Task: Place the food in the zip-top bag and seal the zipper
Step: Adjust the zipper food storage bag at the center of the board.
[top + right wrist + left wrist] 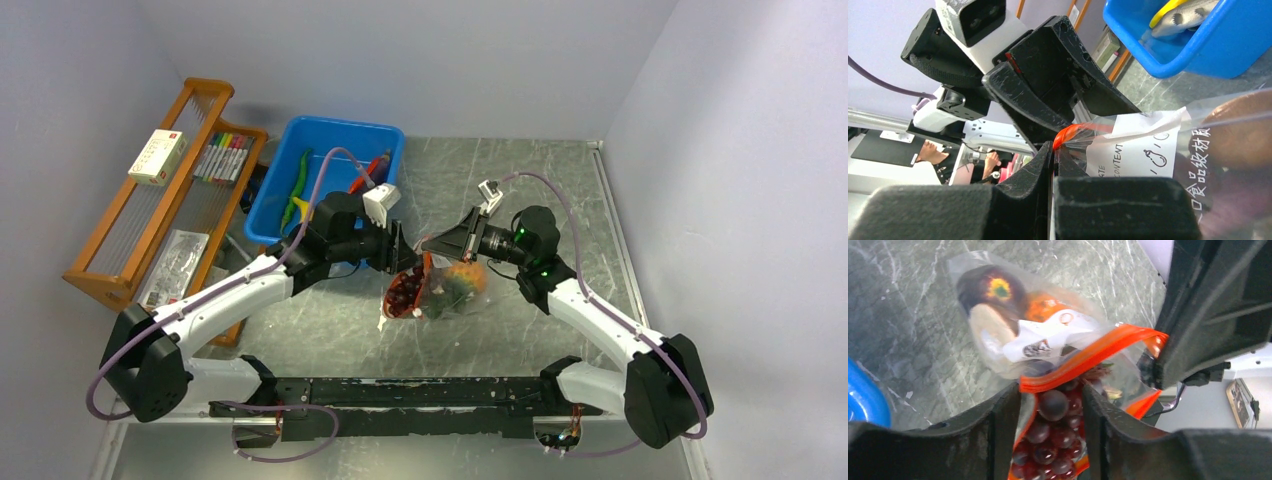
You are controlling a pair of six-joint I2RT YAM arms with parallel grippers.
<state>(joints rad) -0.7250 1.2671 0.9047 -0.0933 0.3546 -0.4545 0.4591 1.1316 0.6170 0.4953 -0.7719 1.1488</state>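
Zip-top bag [983,357]: right gripper [1053,150] pinched zipper [1088,357], left gripper [1050,395] open by grapes [1053,437] at mouth; protruding grapes likely to block sealing

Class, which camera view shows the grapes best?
The left wrist view: the grapes fill the gap between its fingers. The top view shows a small dark cluster; the right wrist view shows none clearly.
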